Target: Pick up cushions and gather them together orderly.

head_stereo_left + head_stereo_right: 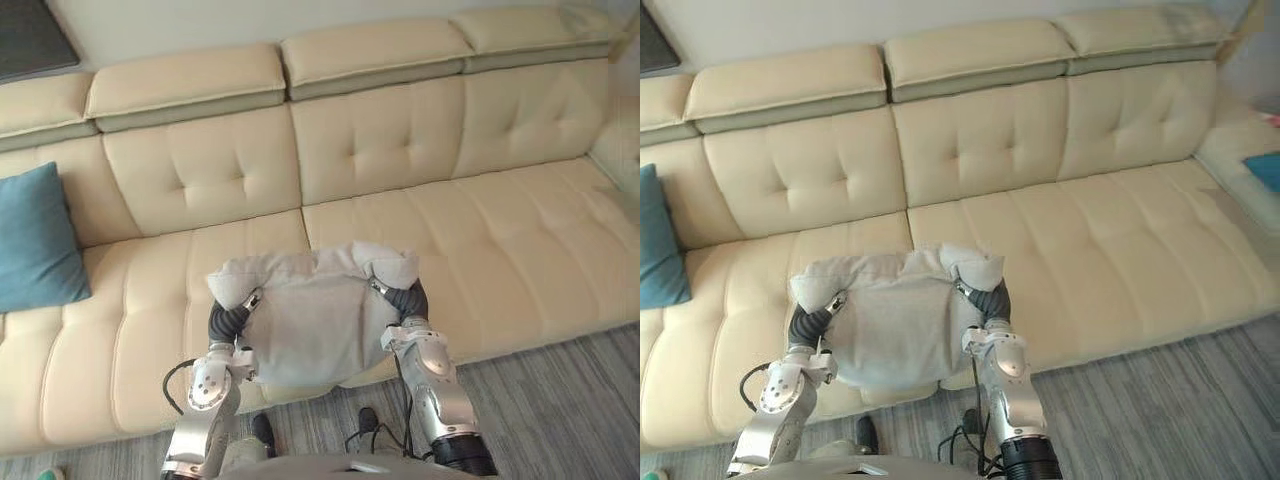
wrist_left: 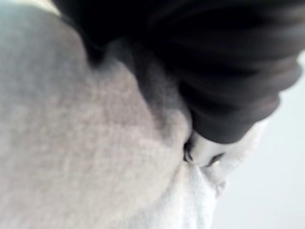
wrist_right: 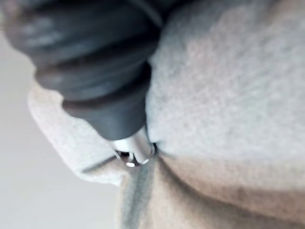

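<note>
Hanging between both hands, a pale grey cushion [image 1: 315,320] is held over the near edge of the cream sofa [image 1: 500,230], in front of its middle seats. The left hand [image 1: 230,320] presses into the cushion's left side and the right hand [image 1: 407,300] into its right side, and the far corners bunch up above them. Both hands' fingers are buried in the fabric, so I cannot tell whether they are curled or straight. A teal cushion [image 1: 35,240] leans against the backrest at the far left, well apart from the grey one. Grey striped floor [image 1: 560,400] runs along the sofa's near side.
</note>
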Robot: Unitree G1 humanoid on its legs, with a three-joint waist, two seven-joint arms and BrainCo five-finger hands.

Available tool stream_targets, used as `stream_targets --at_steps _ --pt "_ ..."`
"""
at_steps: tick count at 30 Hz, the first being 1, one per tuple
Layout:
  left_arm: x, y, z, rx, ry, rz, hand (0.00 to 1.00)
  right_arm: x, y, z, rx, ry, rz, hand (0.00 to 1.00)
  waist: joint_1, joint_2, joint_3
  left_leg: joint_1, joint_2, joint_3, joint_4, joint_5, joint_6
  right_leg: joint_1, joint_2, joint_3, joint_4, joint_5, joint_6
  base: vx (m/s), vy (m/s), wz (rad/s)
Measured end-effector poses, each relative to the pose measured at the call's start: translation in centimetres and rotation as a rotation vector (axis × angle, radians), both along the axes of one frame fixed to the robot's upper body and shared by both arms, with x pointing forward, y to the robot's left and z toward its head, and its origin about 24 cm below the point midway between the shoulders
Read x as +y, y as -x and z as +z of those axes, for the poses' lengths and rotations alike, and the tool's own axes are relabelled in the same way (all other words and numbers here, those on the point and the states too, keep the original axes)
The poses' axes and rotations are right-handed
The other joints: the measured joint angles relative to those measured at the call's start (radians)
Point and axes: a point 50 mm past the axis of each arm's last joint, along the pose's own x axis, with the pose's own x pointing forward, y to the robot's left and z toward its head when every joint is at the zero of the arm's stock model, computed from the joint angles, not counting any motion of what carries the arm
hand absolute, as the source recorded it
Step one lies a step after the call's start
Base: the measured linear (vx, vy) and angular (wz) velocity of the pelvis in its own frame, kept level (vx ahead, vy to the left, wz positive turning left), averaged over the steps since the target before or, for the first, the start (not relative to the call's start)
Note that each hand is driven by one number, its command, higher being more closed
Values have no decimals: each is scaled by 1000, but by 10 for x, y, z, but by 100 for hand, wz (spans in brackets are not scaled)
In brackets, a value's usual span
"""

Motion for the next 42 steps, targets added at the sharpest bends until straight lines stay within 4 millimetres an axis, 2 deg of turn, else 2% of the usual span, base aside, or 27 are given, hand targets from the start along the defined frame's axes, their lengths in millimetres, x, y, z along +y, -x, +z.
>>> stream_targets --at_steps 3,6,8,10,11,12,14,16,19,21,24,30,34,35,36,37,39,40,42 --pt "1 -6 5 -23 -14 12 100 3 -9 7 -28 2 8 100 -1 -16 -10 13 1 12 -25 11 -4 -1 4 13 -14 11 2 -31 -9 -14" --pt "6 -28 25 -106 -67 38 100 13 -34 28 -97 9 29 100 -1 -17 -10 -2 -1 23 -58 39 -4 -30 8 31 -34 38 0 -84 -3 -12" --pt "11 -55 54 -219 -114 75 100 22 -57 58 -194 13 29 100 -1 -15 -8 -58 0 23 -76 73 -1 -82 12 34 -55 69 -9 -118 -20 -1" --pt "15 -70 74 -294 -138 117 100 31 -69 83 -273 14 33 100 -1 -5 6 -88 0 22 -94 96 -1 -112 16 31 -67 88 -11 -102 -15 3" --pt "19 -82 92 -350 -139 155 100 37 -78 104 -337 15 30 100 0 2 41 -93 1 21 -103 111 0 -127 18 29 -55 97 -6 -184 -5 4" --pt "25 -97 118 -435 -168 208 100 45 -90 137 -435 38 18 100 4 11 51 -154 3 20 -102 131 4 -191 20 33 -48 116 -4 -173 -4 1" --pt "25 -108 146 -525 -170 249 100 52 -96 166 -527 41 -8 100 17 17 55 -214 8 19 -110 152 2 -251 25 29 -52 123 -7 -132 -18 5" --pt "26 -116 175 -611 -149 317 100 57 -97 195 -620 20 -59 100 34 33 86 -228 13 8 -161 202 -1 -282 37 14 -45 131 -7 -101 -40 17" --pt "25 -121 199 -677 -114 363 100 61 -96 217 -688 2 -107 100 52 55 103 -263 24 -8 -162 213 -10 -325 46 0 -10 121 -5 -49 -48 12" --pt "24 -126 224 -750 -79 395 100 65 -95 240 -752 -19 -142 100 66 65 109 -324 29 -14 -162 231 -23 -399 48 -5 23 115 -2 -47 -48 9" --pt "19 -132 245 -797 -58 395 100 62 -94 256 -794 -46 -177 100 77 78 123 -385 32 -28 -162 252 -26 -471 47 -26 71 99 -5 -51 -30 18" --pt "13 -141 259 -798 -10 375 100 60 -91 275 -843 -72 -208 100 80 86 158 -502 9 -73 -162 341 -93 -663 2 -57 313 -21 -22 -29 -42 38" --pt "19 -139 268 -829 35 396 100 66 -87 296 -902 -89 -198 100 84 106 184 -585 12 -85 -162 350 -97 -782 -13 -83 422 -67 -37 -35 -66 22" --pt "19 -139 273 -848 45 400 100 68 -84 304 -924 -96 -197 100 86 108 189 -613 19 -69 -162 292 -70 -833 -11 -82 458 -74 -37 -45 -52 13" --pt "19 -138 280 -868 60 403 0 69 -82 311 -949 -96 -195 0 81 109 202 -644 16 -62 -162 301 -69 -870 -18 -81 478 -76 -37 -37 -40 9" --pt "18 -137 283 -879 70 403 0 68 -81 316 -967 -86 -202 0 80 109 206 -666 16 -57 -164 298 -69 -897 -22 -78 487 -76 -37 -28 -39 24" --pt "15 -134 295 -934 127 401 0 63 -70 336 -1058 -62 -230 0 78 110 229 -712 15 -9 -167 256 -112 -950 -45 -75 503 -76 -37 -1 -31 31" --pt "15 -132 301 -960 143 402 0 60 -65 346 -1100 -61 -235 0 78 109 250 -710 16 10 -164 252 -116 -951 -50 -76 508 -76 -37 32 -29 21" --pt "20 -130 303 -977 158 421 0 53 -61 356 -1138 -41 -255 0 76 109 255 -712 13 28 -162 330 -85 -969 -60 -71 550 -104 -33 30 -69 12"
